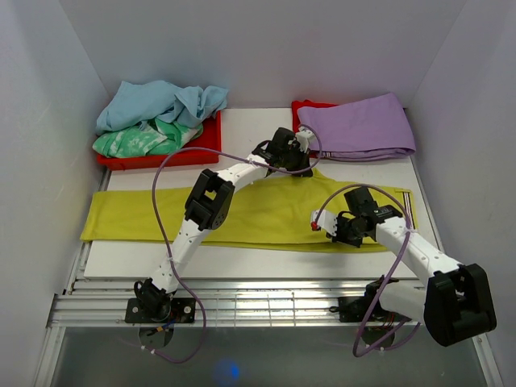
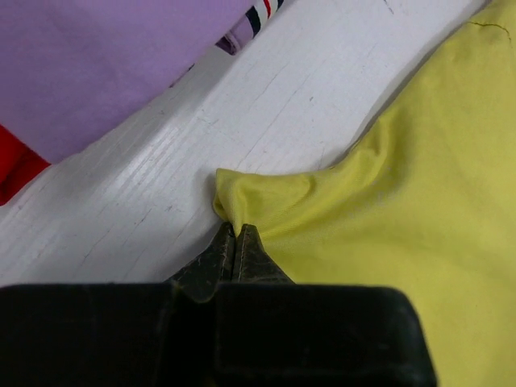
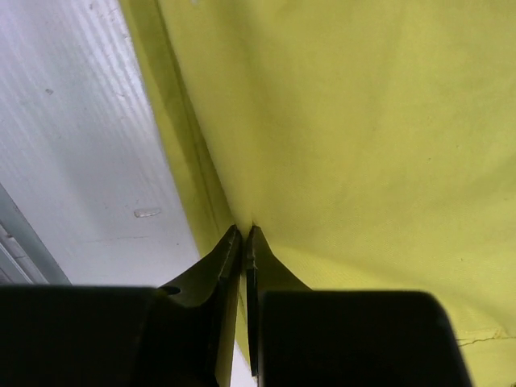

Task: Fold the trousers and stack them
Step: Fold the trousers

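Chartreuse-yellow cloth trousers (image 1: pixel 266 214), spread flat and lengthwise across white table (image 1: pixel 242 262). Nearest the arm bases, right tool (image 3: pixel 243 231) clamped shut on the near long edge, a thin fold of fabric nipped between the tips. Farther back, left tool (image 2: pixel 234 231) likewise shut, pinching a small puckered corner of the far edge. Probably poised to let go of both edges, leaving the trousers flat.

Risks from here: only slivers of cloth caught, so could slip free on lifting. An uneven pull between the two grips could skew the fold or drag the whole garment along the table.

Just beyond the left tool, folded lilac-purple garment (image 1: pixel 359 127) on red tray (image 1: pixel 300 106), close enough to be snagged or nudged by a sweeping arm. At far left, rumpled light blue cloth (image 1: pixel 161 101) and green-patterned cloth (image 1: pixel 137 143) heaped on second red tray (image 1: pixel 205 143), well apart from both grips.
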